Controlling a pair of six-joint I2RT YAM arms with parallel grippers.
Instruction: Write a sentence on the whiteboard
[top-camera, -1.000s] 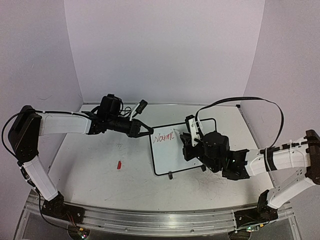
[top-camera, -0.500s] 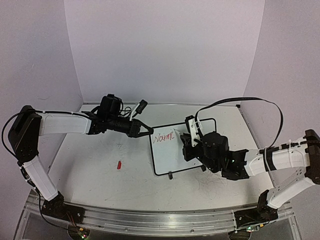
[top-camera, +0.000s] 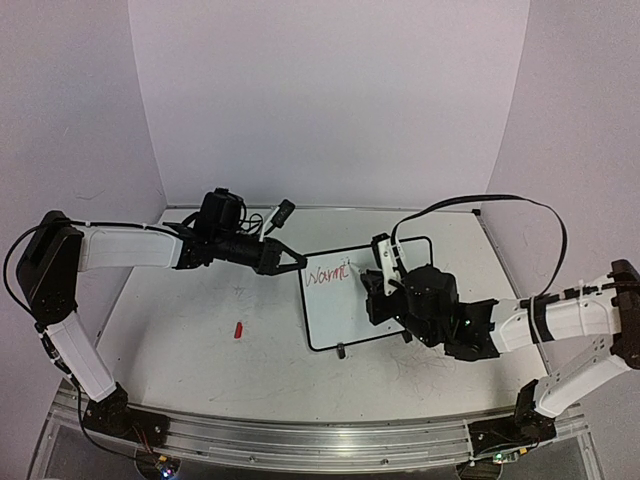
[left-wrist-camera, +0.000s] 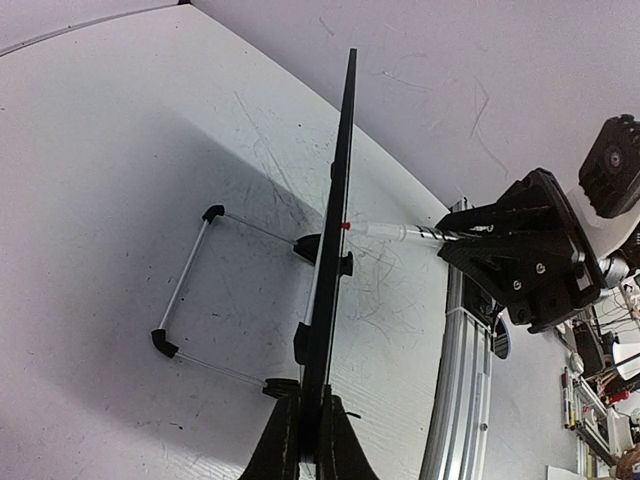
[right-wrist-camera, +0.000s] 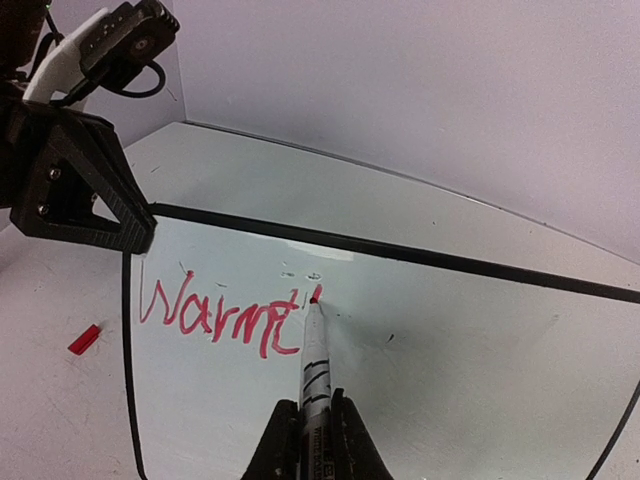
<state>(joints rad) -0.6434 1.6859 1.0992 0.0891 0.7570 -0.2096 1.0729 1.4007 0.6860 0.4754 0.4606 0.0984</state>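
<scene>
**Position.** The whiteboard (top-camera: 338, 318) sits at centre frame in the top view, just right of the midline, on the table (top-camera: 190, 340). In the left wrist view it is seen edge-on, with a wire stand (left-wrist-camera: 190, 290) behind it.

**Grippers.** The left gripper (top-camera: 292, 262) is clamped narrow on the board's left edge, and that edge runs up from between its fingers in its own camera. The right gripper (right-wrist-camera: 310, 435) is closed tight around a marker (right-wrist-camera: 314, 360). The red tip rests on or just above the board surface, immediately right of the last written letter.

**Writing.** The sentence (right-wrist-camera: 220, 315) so far reads about "Warmt", in red, in the board's upper left corner. A faint short stroke sits at the tip.

**Change.** Over the last second the marker's upper end shifts very slightly right and down in the top view. The left arm and the board do not move. No complete new letter is added in that time.

**Assessment.** The tip appears to be at the start of the next letter. The task looks to be early: one word is unfinished and most of the board is bare. The steady hold on the board suggests writing can go on.

**Other.** A small red cap (top-camera: 238, 329) lies on the table, well left of the board.
</scene>
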